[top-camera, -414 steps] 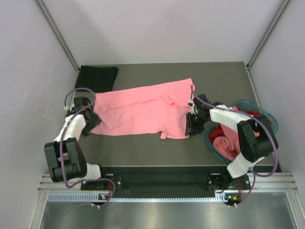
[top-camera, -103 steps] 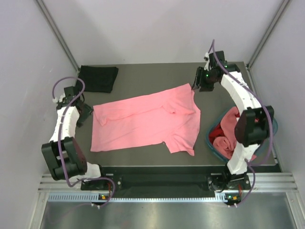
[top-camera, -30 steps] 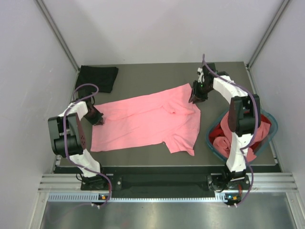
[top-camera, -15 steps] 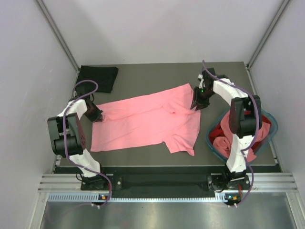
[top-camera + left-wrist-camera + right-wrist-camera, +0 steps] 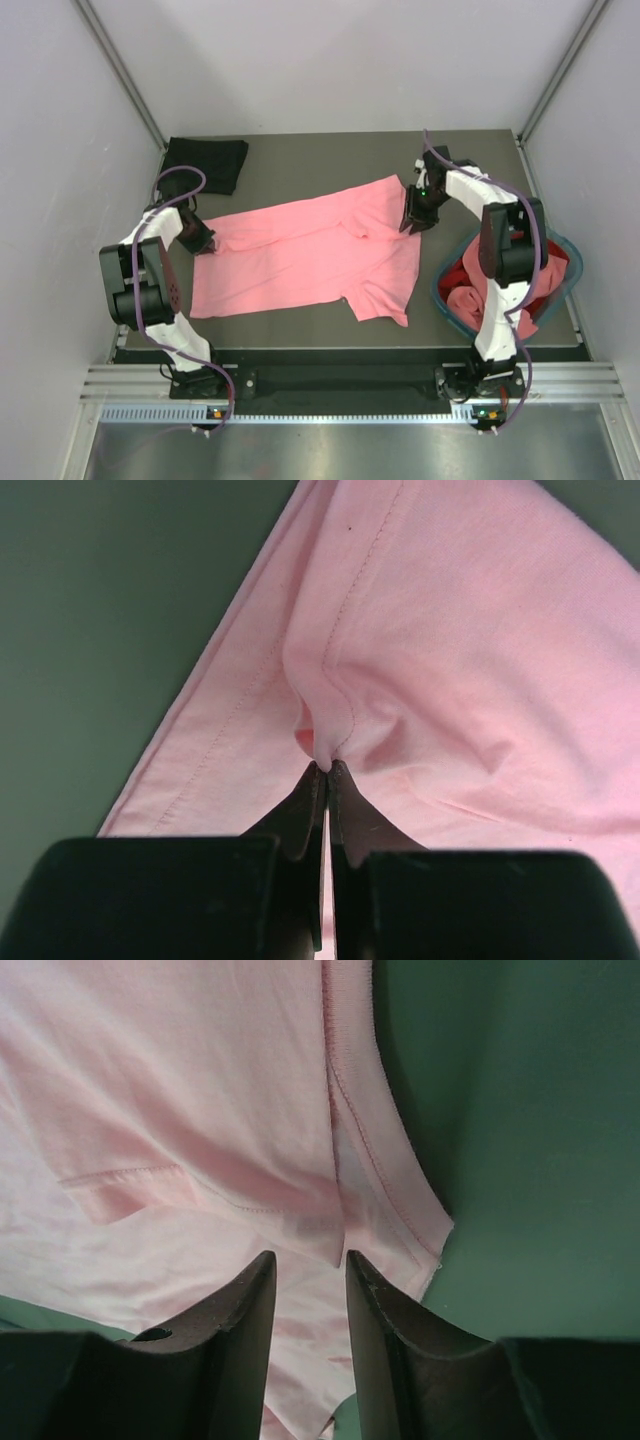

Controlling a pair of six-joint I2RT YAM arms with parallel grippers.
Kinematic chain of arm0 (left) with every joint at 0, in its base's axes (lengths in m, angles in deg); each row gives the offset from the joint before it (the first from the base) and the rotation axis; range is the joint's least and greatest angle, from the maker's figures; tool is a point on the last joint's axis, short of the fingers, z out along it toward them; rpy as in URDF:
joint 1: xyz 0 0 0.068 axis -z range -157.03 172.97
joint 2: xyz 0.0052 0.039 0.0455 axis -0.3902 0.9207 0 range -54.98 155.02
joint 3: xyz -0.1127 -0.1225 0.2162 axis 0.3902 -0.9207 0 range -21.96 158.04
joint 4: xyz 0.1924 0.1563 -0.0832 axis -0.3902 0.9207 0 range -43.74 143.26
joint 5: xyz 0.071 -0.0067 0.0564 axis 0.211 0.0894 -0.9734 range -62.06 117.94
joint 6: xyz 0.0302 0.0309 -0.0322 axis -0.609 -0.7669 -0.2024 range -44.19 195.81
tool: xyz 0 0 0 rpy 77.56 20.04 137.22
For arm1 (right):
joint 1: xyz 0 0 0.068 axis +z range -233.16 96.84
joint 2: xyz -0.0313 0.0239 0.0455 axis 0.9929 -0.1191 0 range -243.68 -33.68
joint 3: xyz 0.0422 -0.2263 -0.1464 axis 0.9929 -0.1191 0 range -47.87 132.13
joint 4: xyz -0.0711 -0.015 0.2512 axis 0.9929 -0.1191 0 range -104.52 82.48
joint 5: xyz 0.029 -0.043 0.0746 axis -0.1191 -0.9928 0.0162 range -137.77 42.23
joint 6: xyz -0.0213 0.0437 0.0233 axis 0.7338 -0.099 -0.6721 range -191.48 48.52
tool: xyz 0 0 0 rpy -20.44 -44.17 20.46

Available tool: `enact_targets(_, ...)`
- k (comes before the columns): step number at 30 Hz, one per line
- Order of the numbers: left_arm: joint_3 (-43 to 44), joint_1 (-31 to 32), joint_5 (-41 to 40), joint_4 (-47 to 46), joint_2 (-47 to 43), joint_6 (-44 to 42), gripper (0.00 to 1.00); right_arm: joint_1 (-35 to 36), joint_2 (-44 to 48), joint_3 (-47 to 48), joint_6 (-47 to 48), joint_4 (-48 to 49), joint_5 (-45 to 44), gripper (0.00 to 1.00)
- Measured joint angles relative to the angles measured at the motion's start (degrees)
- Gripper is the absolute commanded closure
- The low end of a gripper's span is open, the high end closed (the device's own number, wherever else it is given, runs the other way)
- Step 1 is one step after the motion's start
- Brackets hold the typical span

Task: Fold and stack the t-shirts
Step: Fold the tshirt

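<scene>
A salmon pink t-shirt (image 5: 310, 250) lies spread across the dark table (image 5: 320, 160). My left gripper (image 5: 204, 243) sits at the shirt's left edge. In the left wrist view this gripper (image 5: 326, 768) is shut, pinching a small raised fold of the pink cloth (image 5: 450, 630). My right gripper (image 5: 411, 220) is at the shirt's far right corner. Seen from the right wrist, it (image 5: 308, 1258) stands open, its fingers either side of a hemmed flap of the pink t-shirt (image 5: 180, 1090). A folded black t-shirt (image 5: 205, 163) rests at the back left.
A round teal basket (image 5: 570, 262) stands at the table's right edge. It holds a red t-shirt (image 5: 458, 273) and more pink cloth (image 5: 478, 300). Grey walls close in the left, right and back sides.
The right gripper has slid a little nearer along the shirt's right corner. The left gripper has shifted slightly back with the pinched cloth.
</scene>
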Motion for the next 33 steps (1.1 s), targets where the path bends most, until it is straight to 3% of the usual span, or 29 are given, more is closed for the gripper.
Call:
enact_targets(9,0.4,0.0,0.2,0.0,0.0,0.0,1.00,0.0,-2.3,-0.7,-0.2,1.4,0.3,0.69)
enact_targets(15,0.4,0.0,0.3,0.0,0.0,-0.1,1.00,0.0,-2.8,-0.7,-0.8,1.9,1.3,0.99)
enact_targets(16,0.4,0.0,0.4,0.0,0.0,-0.2,1.00,0.0,-2.8,-0.7,-0.9,1.9,1.3,1.00)
enact_targets(26,5.4,0.0,0.4,0.9,-0.6,-2.3,1.00,-0.8,1.3,1.5,-4.5,0.5,4.1,1.00)
enact_targets(33,12.2,0.0,0.3,1.2,0.6,-5.0,1.00,-3.0,5.6,4.3,-11.1,7.9,10.2,1.00)
